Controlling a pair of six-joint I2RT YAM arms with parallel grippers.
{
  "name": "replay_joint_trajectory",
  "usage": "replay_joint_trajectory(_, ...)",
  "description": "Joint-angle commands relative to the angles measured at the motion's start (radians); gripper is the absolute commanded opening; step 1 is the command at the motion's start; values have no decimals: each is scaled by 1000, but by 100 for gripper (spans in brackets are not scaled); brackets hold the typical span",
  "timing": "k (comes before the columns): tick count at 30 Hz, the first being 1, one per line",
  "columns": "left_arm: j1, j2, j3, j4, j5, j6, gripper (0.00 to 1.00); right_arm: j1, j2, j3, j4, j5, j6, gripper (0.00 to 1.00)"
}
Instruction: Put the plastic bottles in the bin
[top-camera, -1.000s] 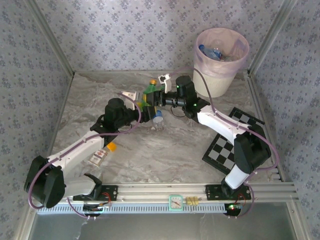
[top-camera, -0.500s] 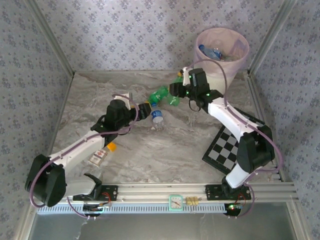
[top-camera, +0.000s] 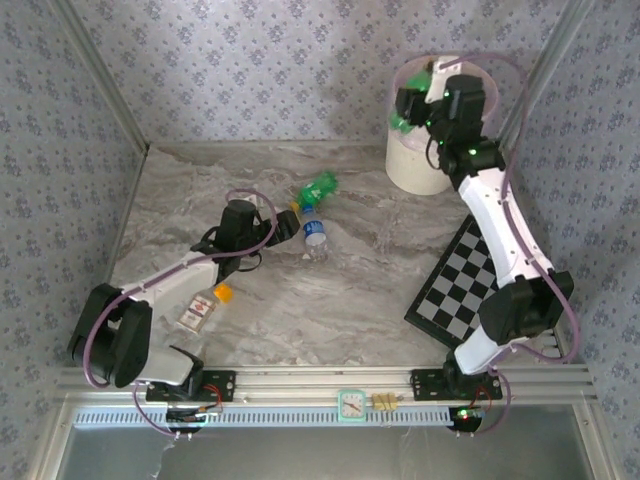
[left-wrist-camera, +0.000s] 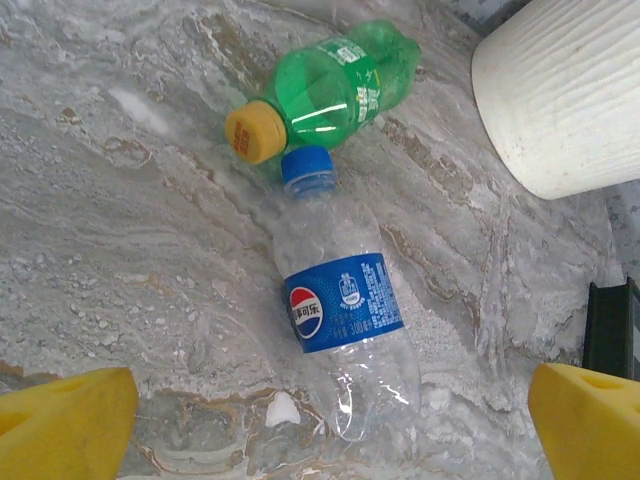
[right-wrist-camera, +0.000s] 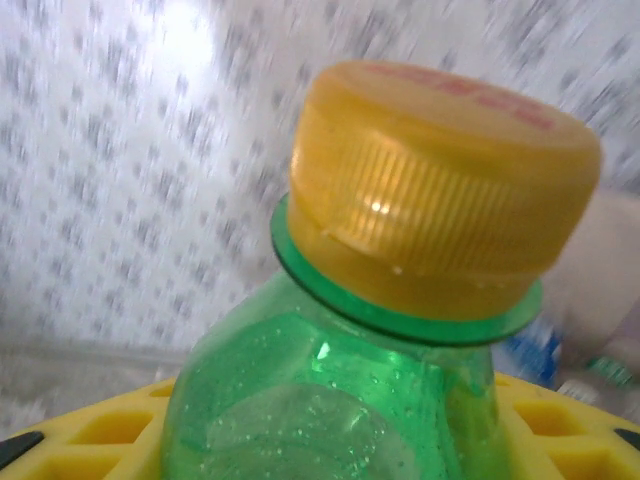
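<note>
My main worry sits at the right jaws. They are clamped around the shoulder of a green plastic bottle with a yellow cap, held between yellow fingers. In the top view that bottle hangs at the left edge of the round cream-white bin with a pink bag liner, not over its middle. If I release here, I judge it could strike the rim and tumble back onto the marble-patterned tabletop, or snag the liner. The right wrist picture is blurred, so I cannot tell how far over the opening the bottle sits. The left jaws stand wide apart and hold nothing, their yellow fingertips at either side of the view above the tabletop. Below them lie 2 bottles: a clear plastic bottle with a blue label and blue cap, and a second green bottle with a yellow cap. The blue cap touches the green one's neck. Because they touch, closing on 1 could nudge the other and send it rolling out of reach. A black-and-white checkerboard lies well apart on the right.
</note>
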Motion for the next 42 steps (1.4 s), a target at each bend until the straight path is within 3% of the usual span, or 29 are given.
replay_joint_trajectory(1,1,12,48,-17,44,-11,100,-43,62,83,63,26,-15,55)
replay_joint_trajectory(8,0,24,54,-24,72,-9,100,-113,235,246,73,54,55,55)
replay_joint_trajectory(15,0,1,40,-43,56,9,100,-137,408,455,-84,36,99,55)
replay_joint_trajectory(25,1,-23,32,-77,34,19,100,-152,514,506,-150,-32,195,58)
replay_joint_trajectory(34,1,-50,27,-97,5,14,100,-185,539,601,-224,-6,221,88)
replay_joint_trajectory(35,1,-53,25,-97,2,12,100,-190,530,601,-232,3,215,99)
replay_joint_trajectory(42,1,-46,35,-99,-3,12,100,-202,440,540,-257,113,134,100)
